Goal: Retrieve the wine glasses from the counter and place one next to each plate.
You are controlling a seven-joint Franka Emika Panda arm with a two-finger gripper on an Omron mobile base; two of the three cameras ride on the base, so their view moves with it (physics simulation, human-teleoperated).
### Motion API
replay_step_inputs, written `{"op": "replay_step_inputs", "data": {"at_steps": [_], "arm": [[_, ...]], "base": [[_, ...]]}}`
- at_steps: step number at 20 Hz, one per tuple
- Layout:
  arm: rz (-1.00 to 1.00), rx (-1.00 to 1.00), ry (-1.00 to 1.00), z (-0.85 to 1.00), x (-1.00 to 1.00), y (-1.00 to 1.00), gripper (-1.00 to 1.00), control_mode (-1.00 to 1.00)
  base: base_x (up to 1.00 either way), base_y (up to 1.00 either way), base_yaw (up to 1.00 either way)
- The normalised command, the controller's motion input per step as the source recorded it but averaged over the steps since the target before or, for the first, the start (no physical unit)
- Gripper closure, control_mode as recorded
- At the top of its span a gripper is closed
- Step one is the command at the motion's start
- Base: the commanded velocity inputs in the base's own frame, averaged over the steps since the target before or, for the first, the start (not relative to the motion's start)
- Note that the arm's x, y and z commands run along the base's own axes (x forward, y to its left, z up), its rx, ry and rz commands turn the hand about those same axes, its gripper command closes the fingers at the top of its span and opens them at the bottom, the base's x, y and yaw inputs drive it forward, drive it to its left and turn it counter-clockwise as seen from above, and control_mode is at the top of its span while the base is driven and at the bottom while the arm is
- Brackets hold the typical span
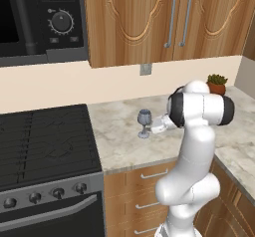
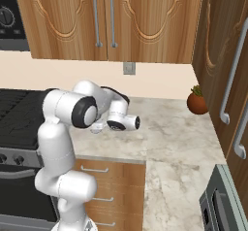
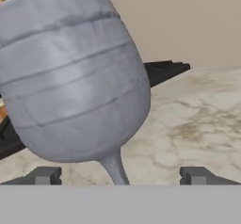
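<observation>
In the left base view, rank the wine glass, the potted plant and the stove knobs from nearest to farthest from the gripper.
1. Wine glass: right beside the open gripper, on the counter, just to its left in this picture.
2. Potted plant: back right on the counter by the wall.
3. Stove knobs: low on the range front, far left.

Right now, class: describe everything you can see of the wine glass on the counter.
The wine glass is translucent grey-blue, with a rounded bowl, a thin stem and a round foot. It stands upright on the beige marble counter, just right of the black stove. The open gripper is level with its stem, one fingertip on each side; no contact is visible.
</observation>
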Motion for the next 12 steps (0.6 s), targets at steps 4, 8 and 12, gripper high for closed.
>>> {"op": "replay_step_inputs", "data": {"at_steps": [4, 8, 12], "arm": [[0.00, 0.00, 0.00, -0.11, 0.18, 0.16, -1.00, -1.00], [0.00, -0.01, 0.00, -0.17, 0.17, 0.18, -1.00, -1.00], [0.00, 0.00, 0.01, -0.18, 0.15, 0.13, -1.00, -1.00]], "base": [[0.00, 0.00, 0.00], [0.00, 0.00, 0.00], [0.00, 0.00, 0.00]]}}
